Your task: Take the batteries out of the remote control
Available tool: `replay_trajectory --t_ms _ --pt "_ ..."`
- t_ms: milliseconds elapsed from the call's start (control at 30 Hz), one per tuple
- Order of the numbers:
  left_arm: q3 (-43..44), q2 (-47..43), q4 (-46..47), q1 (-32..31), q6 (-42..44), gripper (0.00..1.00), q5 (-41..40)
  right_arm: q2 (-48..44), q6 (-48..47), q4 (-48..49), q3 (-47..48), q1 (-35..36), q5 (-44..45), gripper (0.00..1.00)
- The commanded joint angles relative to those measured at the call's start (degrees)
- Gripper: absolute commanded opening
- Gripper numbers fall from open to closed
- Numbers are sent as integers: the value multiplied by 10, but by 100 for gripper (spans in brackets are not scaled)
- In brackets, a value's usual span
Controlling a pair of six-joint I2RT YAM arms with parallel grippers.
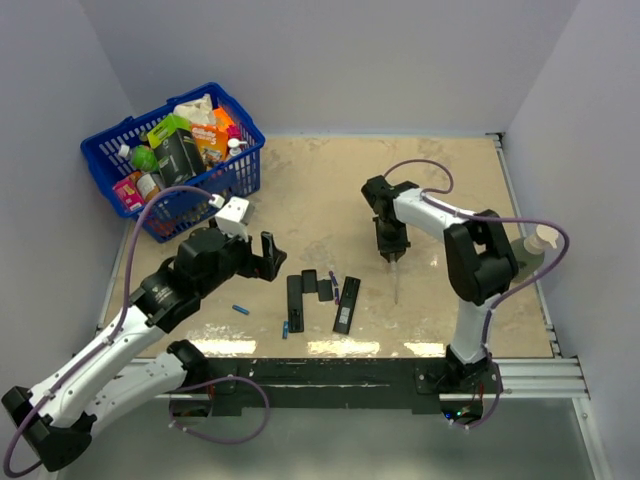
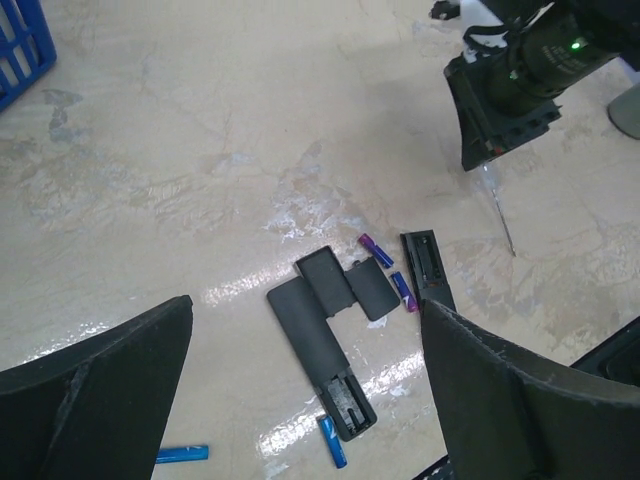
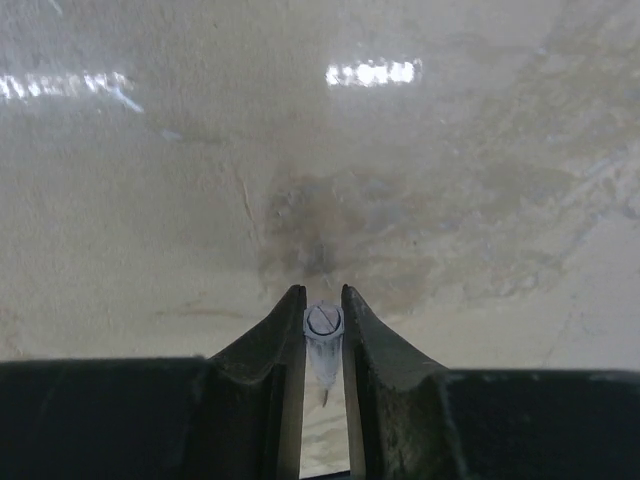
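Nearest, by the near edge of the surface [image 1: 330, 190]:
- Two blue batteries lying loose. One [image 1: 241, 309] is toward the left arm. The other [image 1: 285, 329] is just beside the near end of the first remote [image 1: 295, 303].

Middle of the surface:
- First remote, black, lying flat with its compartment uncovered.
- Second remote [image 1: 347, 305], black, just to the right of the first and also uncovered.
- Two flat black covers [image 1: 310, 283] [image 1: 325, 289], lying side by side between the two remotes.
- Two more batteries, one purplish [image 2: 375, 250] and one blue with a purplish end [image 2: 404, 291], between the covers and the second remote.
- Left claw [image 1: 258, 260], hanging above the surface to the left of the remotes, fingers wide apart and holding nothing.
- Right claw [image 1: 389, 252], to the right of the second remote, pinched on a thin clear tool [image 3: 323, 330] whose tip points down at the surface.

Progress:
- Four batteries are out and both covers are off.
- Both compartments look empty to me, though they are dark and I cannot be sure.
- I judge the unloading done or nearly done, with at most a check of the compartments left.

Surface: beige, mottled and glossy, with glare patches and pale scuffs.

Far part of the surface:
- Blue basket [image 1: 190, 205] at the far left corner, packed with packets and bottles.
- Pale pump bottle [image 1: 540, 243] at the right edge.

Room: plain grey walls [image 1: 350, 60] on three sides.
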Motion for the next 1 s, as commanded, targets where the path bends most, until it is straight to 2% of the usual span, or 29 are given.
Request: replay_trajectory --t_ms 0,133,200,267,333,367,400,500,533,733,867,967 --pt "-5 -19 16 2 5 100 -13 26 -24 34 43 -10 -19 22" --pt "-4 -16 13 2 7 99 -27 43 -24 38 58 -13 -14 29" --pt "-5 -14 15 2 6 99 -23 39 -24 38 65 -14 -13 37" --pt "-4 -9 15 2 9 99 -16 30 -24 32 74 -14 -6 48" --pt "-3 -9 13 1 10 99 -12 16 -25 24 80 -14 -3 53" --pt "-2 -10 13 2 10 99 -11 -4 -24 22 80 -14 -3 59" --pt "-2 -11 16 1 10 99 -12 -19 -23 23 79 -13 -3 70" --pt "-2 -15 24 2 6 99 -15 -92 -28 45 59 -3 -27 82" --pt "0 -13 24 2 4 100 -16 -111 -30 50 52 5 -30 99" --pt "44 13 3 1 -44 100 19 -273 -10 77 10 95 -10 98" --pt "55 -1 6 2 -59 100 5 -388 26 130 -44 95 -70 98" --pt "57 -14 16 2 -62 100 -10 -487 32 216 -112 95 -130 98"
